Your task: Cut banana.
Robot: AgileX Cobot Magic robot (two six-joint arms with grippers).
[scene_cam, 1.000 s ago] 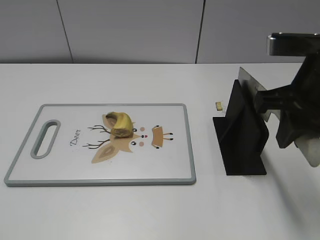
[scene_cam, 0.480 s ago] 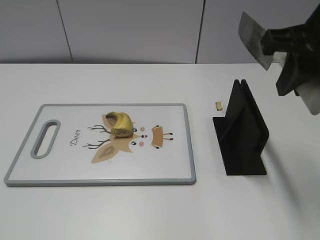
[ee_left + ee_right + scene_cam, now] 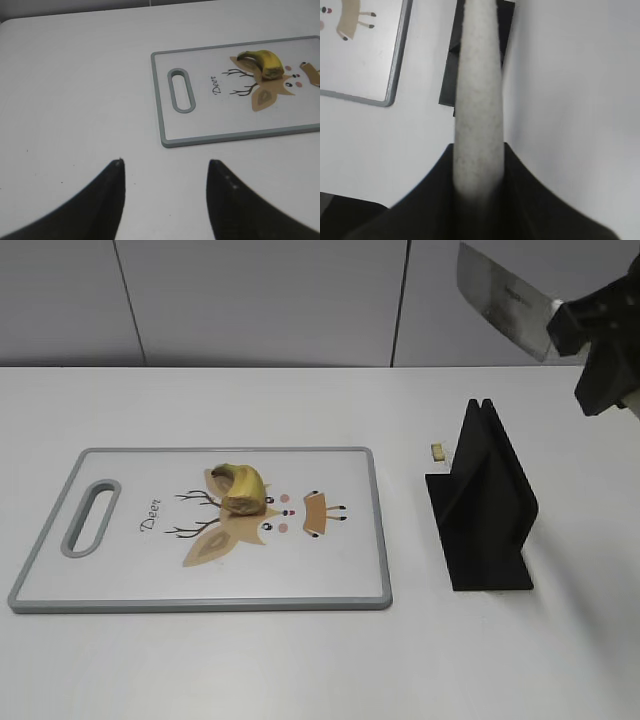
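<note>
A short piece of yellow banana (image 3: 239, 488) lies on the white cutting board (image 3: 130, 560) with a deer drawing; it also shows in the left wrist view (image 3: 262, 62). My right gripper (image 3: 598, 345) is shut on the pale handle (image 3: 478, 100) of a cleaver knife, whose steel blade (image 3: 502, 298) is raised high at the upper right, above the black knife stand (image 3: 483, 502). My left gripper (image 3: 165, 170) is open and empty over bare table, left of the board; it is out of the exterior view.
A small tan-yellow rectangular piece lies on the table between the board and the stand. The board has a grey rim and a handle slot (image 3: 90, 517) at its left end. A grey wall stands behind the white table.
My right gripper has lifted the knife up out of the black stand, from the stand's slot to well above it, and the blade now points up and to the left.
</note>
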